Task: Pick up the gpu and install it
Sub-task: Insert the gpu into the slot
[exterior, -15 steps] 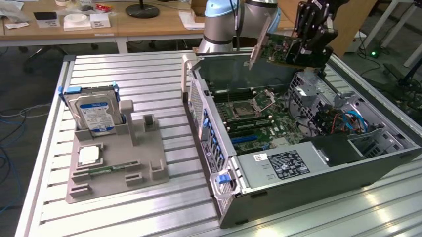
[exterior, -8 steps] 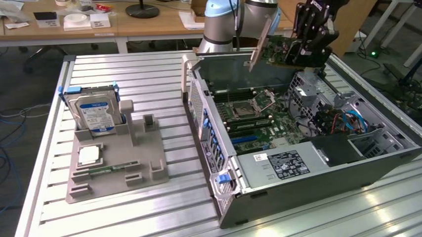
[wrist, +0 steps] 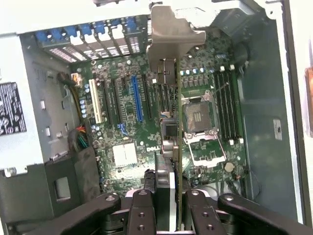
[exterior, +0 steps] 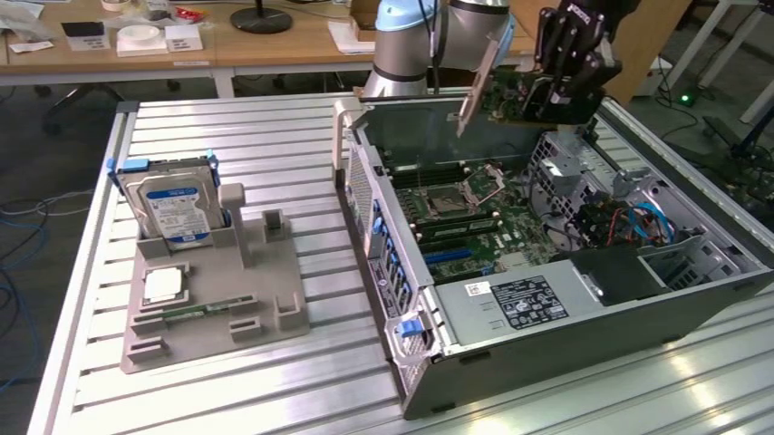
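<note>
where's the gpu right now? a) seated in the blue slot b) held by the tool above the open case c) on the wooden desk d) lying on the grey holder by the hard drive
b: the tool is shut on the gpu, up in the air over the open case.

My fingers run off the picture's edge, and the end of the gpu clamped between them is hidden. Edge-on, its faces cannot be told, and it covers a motherboard strip beyond them.
</note>
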`<state>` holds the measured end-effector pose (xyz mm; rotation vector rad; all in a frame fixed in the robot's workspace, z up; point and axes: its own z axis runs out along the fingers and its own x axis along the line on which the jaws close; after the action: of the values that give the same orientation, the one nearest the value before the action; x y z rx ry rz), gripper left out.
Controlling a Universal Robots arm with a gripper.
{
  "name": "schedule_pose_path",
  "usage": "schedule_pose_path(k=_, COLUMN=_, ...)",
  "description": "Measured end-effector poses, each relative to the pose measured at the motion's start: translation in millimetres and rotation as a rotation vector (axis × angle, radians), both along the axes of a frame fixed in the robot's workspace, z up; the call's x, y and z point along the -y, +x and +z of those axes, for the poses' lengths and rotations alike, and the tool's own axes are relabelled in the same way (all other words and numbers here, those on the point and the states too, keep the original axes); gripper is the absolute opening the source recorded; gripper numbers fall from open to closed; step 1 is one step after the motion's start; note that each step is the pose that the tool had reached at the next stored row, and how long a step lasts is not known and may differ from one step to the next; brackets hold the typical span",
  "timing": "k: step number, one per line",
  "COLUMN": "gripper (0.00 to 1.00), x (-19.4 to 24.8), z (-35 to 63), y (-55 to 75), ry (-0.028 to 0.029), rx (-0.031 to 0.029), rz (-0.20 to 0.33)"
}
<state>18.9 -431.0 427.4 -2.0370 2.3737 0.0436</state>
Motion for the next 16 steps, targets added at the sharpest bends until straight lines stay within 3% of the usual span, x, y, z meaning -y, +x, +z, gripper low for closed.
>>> schedule_pose_path(k=3, gripper=0.28, x=0.0, z=-0.4, y=0.1, ry=-0.0002, rx=0.0, rz=0.038)
schedule_pose_path(k=13, gripper=0.28, x=-0.1, z=-1.0, y=-0.1, ry=0.0004, rx=0.0013, rz=0.039)
schedule_pose_path(k=16, gripper=0.28, x=-0.3, z=-3.3, y=-1.1, ry=-0.0003, rx=0.022, rz=0.039)
